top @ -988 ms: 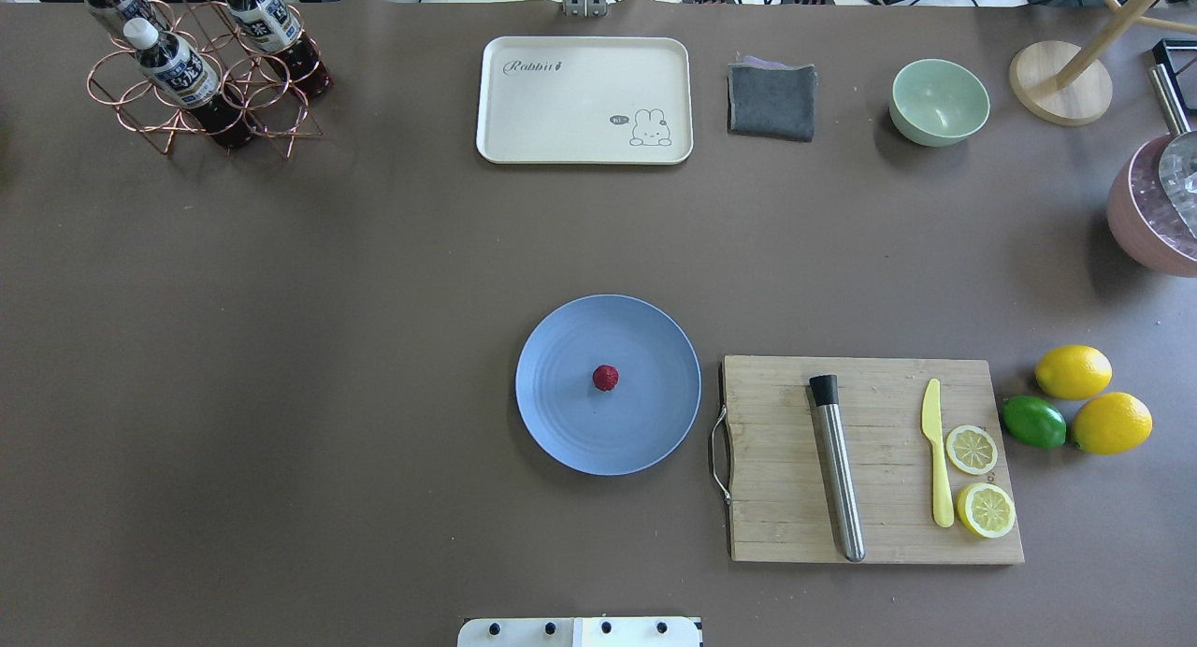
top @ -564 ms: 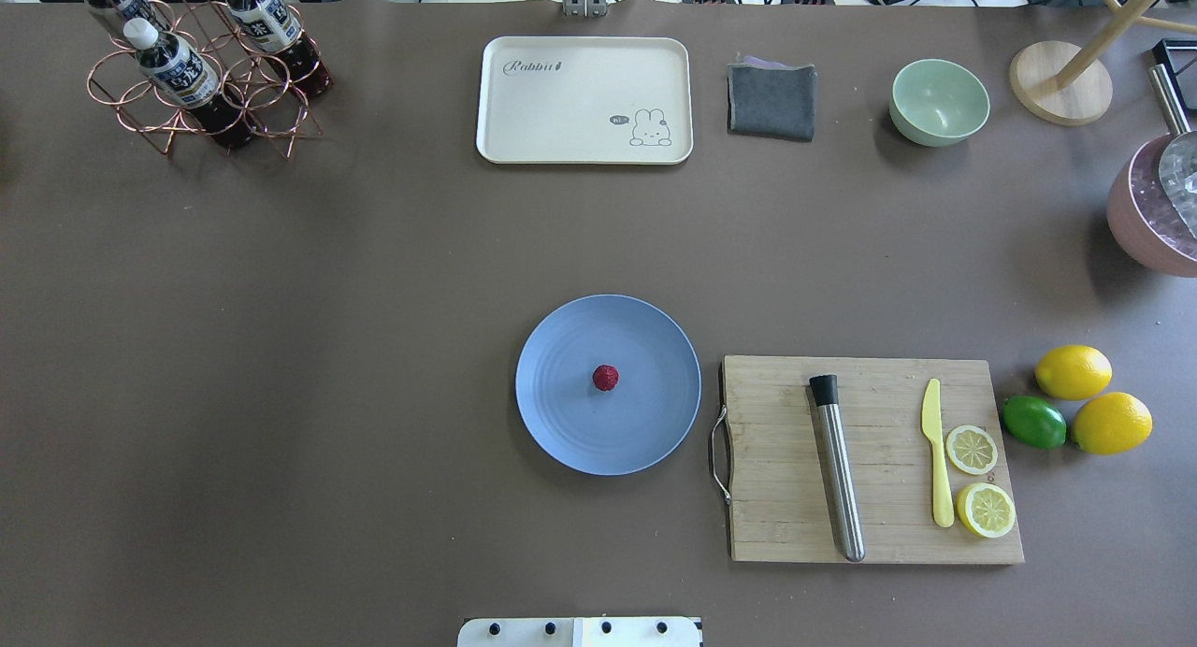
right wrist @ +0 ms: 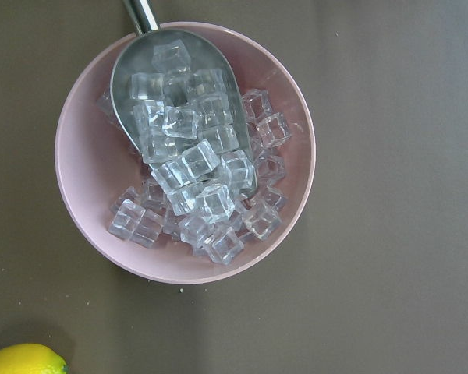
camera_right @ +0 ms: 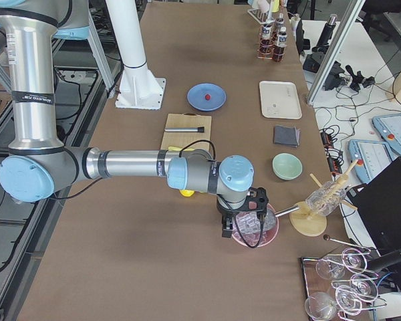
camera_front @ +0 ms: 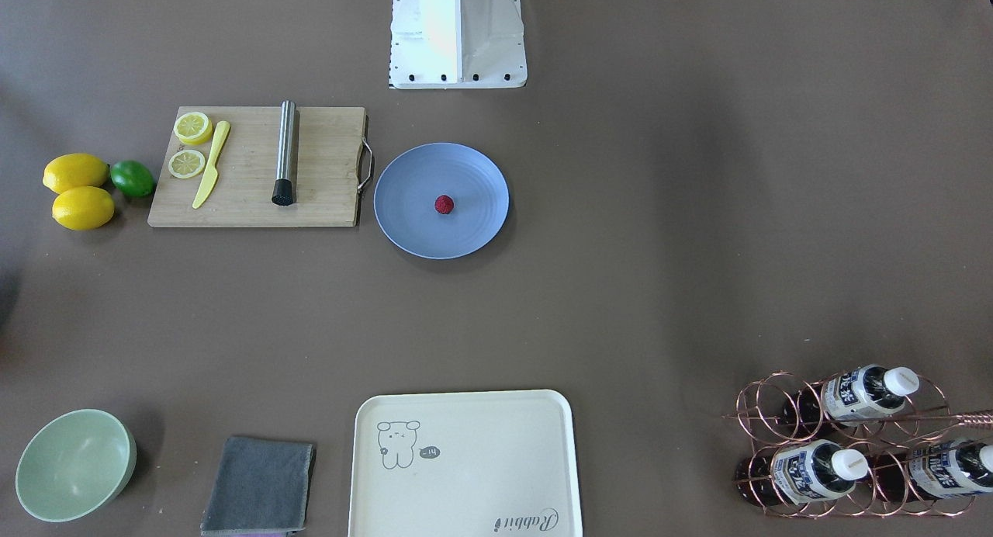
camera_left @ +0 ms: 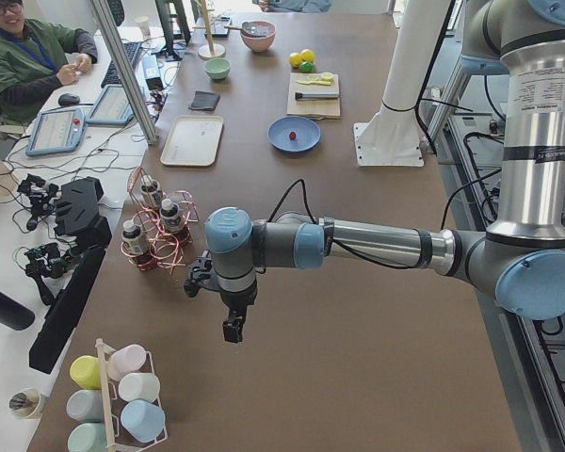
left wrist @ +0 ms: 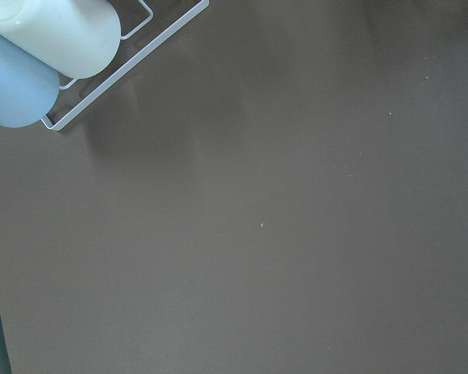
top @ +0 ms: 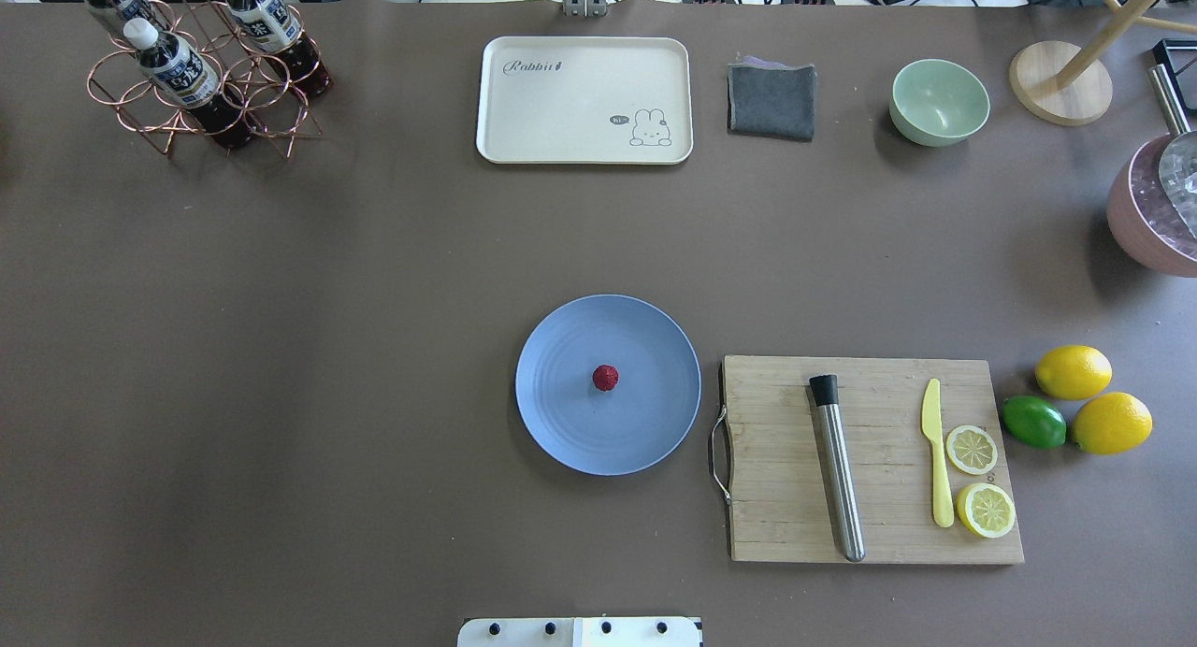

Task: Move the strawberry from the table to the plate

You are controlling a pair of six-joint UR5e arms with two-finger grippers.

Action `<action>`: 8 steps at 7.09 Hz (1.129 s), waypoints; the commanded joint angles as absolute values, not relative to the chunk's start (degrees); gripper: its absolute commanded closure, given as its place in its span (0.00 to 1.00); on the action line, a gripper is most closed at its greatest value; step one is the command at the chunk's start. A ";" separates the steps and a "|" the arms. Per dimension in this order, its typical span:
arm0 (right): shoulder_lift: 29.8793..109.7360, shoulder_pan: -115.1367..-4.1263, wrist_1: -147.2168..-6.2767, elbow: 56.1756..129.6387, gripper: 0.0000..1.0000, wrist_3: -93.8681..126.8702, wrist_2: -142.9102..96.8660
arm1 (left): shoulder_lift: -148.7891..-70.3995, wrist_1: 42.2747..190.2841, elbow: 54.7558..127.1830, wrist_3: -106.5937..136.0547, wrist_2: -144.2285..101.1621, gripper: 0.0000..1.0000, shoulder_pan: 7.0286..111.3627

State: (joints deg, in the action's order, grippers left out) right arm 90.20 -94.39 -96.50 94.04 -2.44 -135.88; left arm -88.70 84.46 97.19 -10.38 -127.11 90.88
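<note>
The small dark-red strawberry (top: 605,378) lies at the middle of the round blue-grey plate (top: 645,432), which rests on the brown table (top: 374,301); the front-facing view also shows the strawberry (camera_front: 444,204) on the plate (camera_front: 411,226). Neither gripper is near it. My left gripper (camera_left: 231,330) hangs over the table's far left end, seen only in the exterior left view. Only the exterior right view shows my right gripper (camera_right: 225,231), above a pink bowl of ice (right wrist: 86,156). I cannot tell whether either is open or shut.
Right of the plate lies a cutting board (top: 776,497) with a steel muddler, a yellow knife and lemon slices; lemons (top: 1073,371) and a lime sit beyond it. A cream tray (top: 584,100), grey cloth, green bowl (top: 939,102) and bottle rack (top: 201,77) line the far edge.
</note>
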 commanded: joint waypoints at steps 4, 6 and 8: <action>89.91 -94.39 -96.50 94.48 0.00 -2.37 -135.88 | -88.86 84.46 97.21 -10.37 -127.18 0.02 90.88; 89.83 -94.39 -96.50 94.57 0.00 -2.37 -135.88 | -88.95 84.46 97.30 -10.37 -127.18 0.02 91.23; 89.82 -94.39 -96.50 94.75 0.00 -2.29 -135.97 | -88.77 84.46 97.21 -10.37 -127.18 0.02 91.23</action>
State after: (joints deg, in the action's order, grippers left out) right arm 89.80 -94.39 -96.50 94.68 -2.32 -135.90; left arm -88.86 84.46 97.25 -10.37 -127.18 91.19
